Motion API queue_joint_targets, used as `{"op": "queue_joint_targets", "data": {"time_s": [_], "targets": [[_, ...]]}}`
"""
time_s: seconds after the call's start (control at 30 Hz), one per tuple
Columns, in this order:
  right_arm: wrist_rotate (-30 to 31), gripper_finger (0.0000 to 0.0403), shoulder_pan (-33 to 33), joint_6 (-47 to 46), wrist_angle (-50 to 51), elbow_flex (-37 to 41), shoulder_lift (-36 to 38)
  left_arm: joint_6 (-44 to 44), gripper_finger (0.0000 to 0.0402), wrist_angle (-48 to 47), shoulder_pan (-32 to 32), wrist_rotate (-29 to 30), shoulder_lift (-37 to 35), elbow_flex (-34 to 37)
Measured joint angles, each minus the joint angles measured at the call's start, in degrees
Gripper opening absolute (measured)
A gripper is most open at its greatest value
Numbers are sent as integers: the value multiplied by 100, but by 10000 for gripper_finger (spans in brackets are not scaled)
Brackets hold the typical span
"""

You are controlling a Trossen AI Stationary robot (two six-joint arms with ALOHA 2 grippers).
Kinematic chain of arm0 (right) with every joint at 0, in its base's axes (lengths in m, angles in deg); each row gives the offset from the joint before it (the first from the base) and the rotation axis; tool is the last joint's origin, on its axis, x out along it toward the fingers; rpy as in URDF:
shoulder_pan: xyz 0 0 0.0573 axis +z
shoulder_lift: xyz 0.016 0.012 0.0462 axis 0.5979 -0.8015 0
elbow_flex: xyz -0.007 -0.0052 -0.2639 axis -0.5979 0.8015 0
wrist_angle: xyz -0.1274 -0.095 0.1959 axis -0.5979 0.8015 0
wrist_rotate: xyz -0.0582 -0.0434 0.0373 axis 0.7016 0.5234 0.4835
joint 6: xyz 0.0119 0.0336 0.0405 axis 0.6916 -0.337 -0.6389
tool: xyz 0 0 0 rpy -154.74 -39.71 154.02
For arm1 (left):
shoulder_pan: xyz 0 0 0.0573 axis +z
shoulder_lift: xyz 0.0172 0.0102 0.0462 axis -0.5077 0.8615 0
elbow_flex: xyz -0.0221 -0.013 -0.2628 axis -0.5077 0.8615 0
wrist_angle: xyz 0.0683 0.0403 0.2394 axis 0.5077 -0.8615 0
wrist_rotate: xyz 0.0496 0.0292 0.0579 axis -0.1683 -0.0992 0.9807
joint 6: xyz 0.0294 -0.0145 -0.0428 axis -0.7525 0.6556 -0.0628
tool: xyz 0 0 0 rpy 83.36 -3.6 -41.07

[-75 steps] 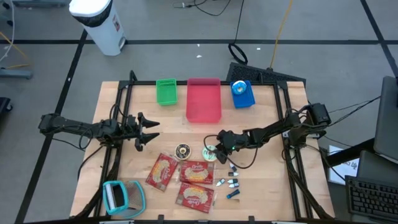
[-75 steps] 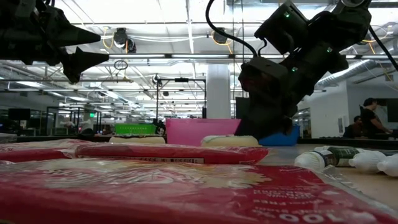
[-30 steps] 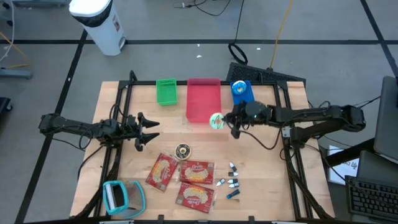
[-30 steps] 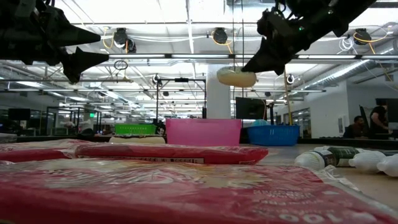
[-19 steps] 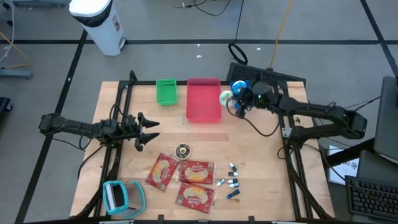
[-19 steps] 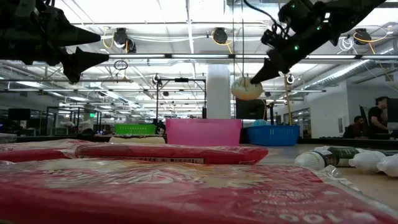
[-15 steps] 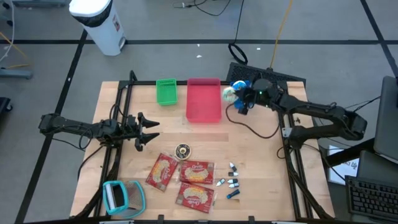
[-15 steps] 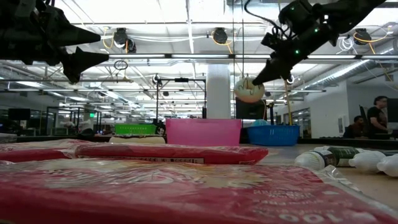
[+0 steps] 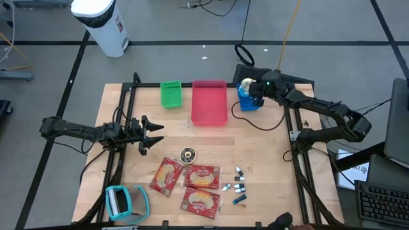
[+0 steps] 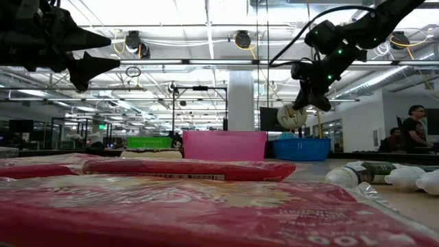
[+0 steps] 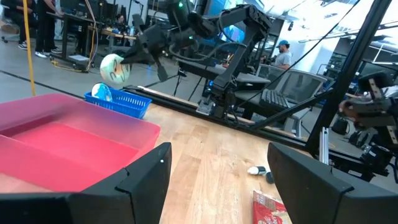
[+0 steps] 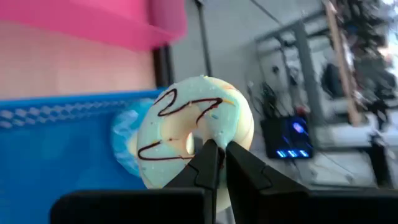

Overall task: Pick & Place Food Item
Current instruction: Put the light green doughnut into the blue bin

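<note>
A pale glazed donut (image 12: pixel 196 134) with dark drizzle hangs over the blue basket (image 9: pixel 250 101) at the table's far edge; it also shows in the low view as the donut (image 10: pixel 291 116) and in the left wrist view as the donut (image 11: pixel 113 68). My right gripper (image 9: pixel 252 87) is shut on it. A light-blue item (image 12: pixel 124 142) lies inside the basket. My left gripper (image 9: pixel 152 133) waits open at the table's left, level, with nothing between its fingers. My right gripper pinches the donut's ring (image 12: pixel 210 138) beside its hole between the two fingers, only at their free ends. The fingers slant down from the table's right. The donut stands on edge, tilted, lifted clear above the blue basket.
A pink tray (image 9: pixel 209 102) and a green basket (image 9: pixel 170 94) stand left of the blue basket. Nearer lie red snack packets (image 9: pixel 192 185), a dark round item (image 9: pixel 187 154), small bottles (image 9: pixel 238 188) and a teal tape dispenser (image 9: pixel 124 201).
My right gripper has carried the donut from the table's middle, just beyond the red packets, toward the far right, to above the blue basket. The wrist has rolled, and the donut has turned from lying flat to standing on edge.
</note>
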State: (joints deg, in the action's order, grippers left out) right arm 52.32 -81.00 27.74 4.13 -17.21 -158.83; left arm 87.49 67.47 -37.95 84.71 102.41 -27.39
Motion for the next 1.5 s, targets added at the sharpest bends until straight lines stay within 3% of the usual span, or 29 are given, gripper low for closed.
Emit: {"op": "queue_joint_targets", "data": {"time_s": [0.07, 0.27, 0.43, 0.63, 0.87, 1.1, 1.5], "targets": [[-316, 11, -77, 63, 6, 0, -23, 0, 269, 0, 1, -1, 2, -1], [-368, 11, -122, 432, 232, 0, -24, 0, 269, 1, 0, -2, 1, -2], [-791, 11, -117, 454, 539, 2, -24, 0, 269, 0, 0, -2, 1, -2], [-800, 11, -118, 176, 563, 42, -24, 0, 269, 2, 0, 0, 0, -2], [-767, 14, -113, 512, 369, 468, -26, 0, 269, 0, 1, 0, 1, 0], [-601, 15, -118, 639, -621, 895, -24, 0, 269, 0, 2, -2, 2, -2], [-604, 15, -127, 730, -1004, 1158, -234, 0, 269, 0, 0, 0, 1, -2]]}}
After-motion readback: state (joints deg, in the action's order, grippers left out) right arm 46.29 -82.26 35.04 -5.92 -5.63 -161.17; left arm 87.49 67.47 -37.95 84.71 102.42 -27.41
